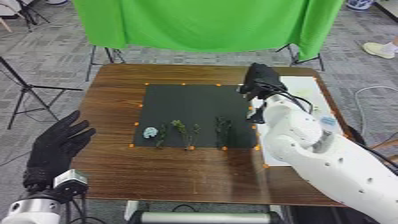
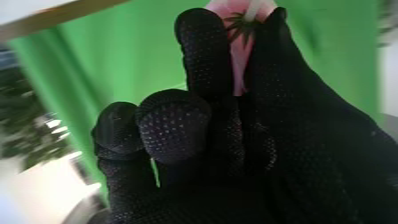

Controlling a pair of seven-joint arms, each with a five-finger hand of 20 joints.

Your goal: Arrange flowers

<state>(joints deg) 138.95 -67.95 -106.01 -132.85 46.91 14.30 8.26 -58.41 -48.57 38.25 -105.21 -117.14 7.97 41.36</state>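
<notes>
Over the right side of the brown table (image 1: 169,172), beside the far right corner of the dark mat (image 1: 195,102), you have your right hand (image 1: 260,82). In the right wrist view, its thumb and a finger pinch a thin pink piece (image 2: 238,52) upright, with a dark green leafy mark near its wide upper end (whether it is petal or paper, you cannot tell). The other fingers are bent.

At the table's left edge you have your left hand (image 1: 60,142), fingers nearly straight and a little spread, open and empty.

The green sprigs lie on the near part of the mat: a leafy group (image 1: 184,131) at its middle and a darker bunch (image 1: 223,131) further right. Just left of the leafy group sits a small pale blue object (image 1: 150,132). A white sheet (image 1: 302,90) lies right of the mat, partly under your right arm.
</notes>
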